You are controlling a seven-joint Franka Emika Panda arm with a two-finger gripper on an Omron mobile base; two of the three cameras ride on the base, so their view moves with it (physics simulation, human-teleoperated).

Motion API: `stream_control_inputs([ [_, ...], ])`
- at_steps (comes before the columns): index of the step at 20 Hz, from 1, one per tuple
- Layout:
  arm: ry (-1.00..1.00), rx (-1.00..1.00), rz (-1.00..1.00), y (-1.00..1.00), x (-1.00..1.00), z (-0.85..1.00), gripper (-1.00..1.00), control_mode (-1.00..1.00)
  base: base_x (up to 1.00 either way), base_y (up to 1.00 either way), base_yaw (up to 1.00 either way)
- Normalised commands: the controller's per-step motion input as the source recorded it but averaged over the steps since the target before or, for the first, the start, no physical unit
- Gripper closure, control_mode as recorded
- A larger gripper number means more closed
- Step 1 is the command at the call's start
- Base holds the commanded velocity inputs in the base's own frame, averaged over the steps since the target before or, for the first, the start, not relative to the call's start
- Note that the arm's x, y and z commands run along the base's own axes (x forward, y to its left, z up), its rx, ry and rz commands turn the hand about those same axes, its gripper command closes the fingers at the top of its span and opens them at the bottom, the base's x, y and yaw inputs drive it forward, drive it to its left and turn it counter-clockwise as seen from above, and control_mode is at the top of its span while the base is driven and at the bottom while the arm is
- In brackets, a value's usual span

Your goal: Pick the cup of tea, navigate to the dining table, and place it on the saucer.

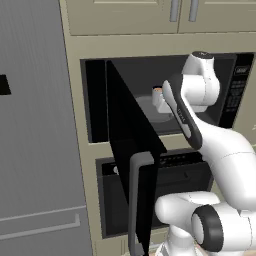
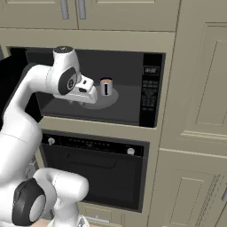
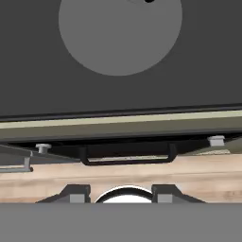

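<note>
The small light grey-white cylindrical cup of tea [image 2: 106, 86] with a dark rim stands upright on the round grey turntable [image 2: 104, 98] inside the open black built-in microwave [image 2: 133, 71], near the middle of the right base view. In the left base view the cup [image 1: 159, 98] sits just right of centre, partly behind the white arm.

The gripper [image 2: 94, 95] is inside the microwave cavity, just left of the cup and pointing sideways toward it; it holds nothing. In the hand view the two dark fingertips [image 3: 77, 194] stand at the bottom with a clear gap between them, so the jaws are partly parted, neither wide nor closed.

The black microwave door [image 1: 132, 145] is swung open toward the camera in the left base view. The microwave's control panel [image 2: 150, 88] at centre right carries small light markings, too small to read. Below is a black wall oven [image 2: 93, 173] with two round knobs; its dark bar handle [image 3: 127, 156] crosses the lower hand view.
</note>
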Motion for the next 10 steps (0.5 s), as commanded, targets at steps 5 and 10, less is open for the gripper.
stream_control_inputs([
  [5,-0.03,0.00,0.00,-0.05,-0.21,-0.06,-1.00,-1.00,0.00,0.00,0.00],
  [10,-0.29,0.08,0.00,-0.21,-0.10,0.00,-1.00,-1.00,0.00,0.00,0.00],
])
